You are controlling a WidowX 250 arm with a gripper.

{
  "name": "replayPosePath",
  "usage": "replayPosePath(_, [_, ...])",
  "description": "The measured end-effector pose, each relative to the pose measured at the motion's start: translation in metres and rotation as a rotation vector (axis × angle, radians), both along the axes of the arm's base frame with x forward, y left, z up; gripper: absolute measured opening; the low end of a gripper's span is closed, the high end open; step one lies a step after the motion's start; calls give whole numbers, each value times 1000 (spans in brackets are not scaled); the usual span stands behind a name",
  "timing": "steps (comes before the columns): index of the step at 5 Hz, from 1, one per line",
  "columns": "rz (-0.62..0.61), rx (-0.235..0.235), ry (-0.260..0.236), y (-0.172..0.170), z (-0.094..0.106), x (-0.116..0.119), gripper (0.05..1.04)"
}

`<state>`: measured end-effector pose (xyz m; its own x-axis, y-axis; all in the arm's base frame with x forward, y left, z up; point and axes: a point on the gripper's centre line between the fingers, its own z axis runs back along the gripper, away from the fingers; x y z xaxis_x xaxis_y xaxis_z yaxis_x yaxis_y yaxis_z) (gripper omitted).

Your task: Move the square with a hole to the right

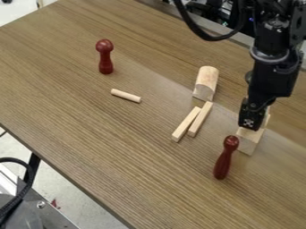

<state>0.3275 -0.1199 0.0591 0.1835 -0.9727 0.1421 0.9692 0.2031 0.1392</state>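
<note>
From where I stood, the black gripper (252,124) hung down over the pale wooden block (248,143) I took for the square, covering part of it; whether it was wide, narrow or had hold of the block, I couldn't tell. The block sat on the brown table (90,134), right by a dark red peg (223,164). Two thin sticks (186,124) lay side by side nearby, close to a round-topped block (206,81)

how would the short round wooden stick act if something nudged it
The short round stick would probably roll if nudged sideways, since it lies on its curved side. It looks like solid wood, so likely stiff, and being thin and short, probably light.
</note>
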Motion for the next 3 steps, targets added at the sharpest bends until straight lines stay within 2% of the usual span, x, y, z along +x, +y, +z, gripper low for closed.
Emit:
replayPosePath(1, [-2,-2,4,-1,-4,0,664])
replayPosePath(2, [8,-7,3,-2,-5,0,950])
replayPosePath(3, [13,-1,-4,-1,-6,0,1001])
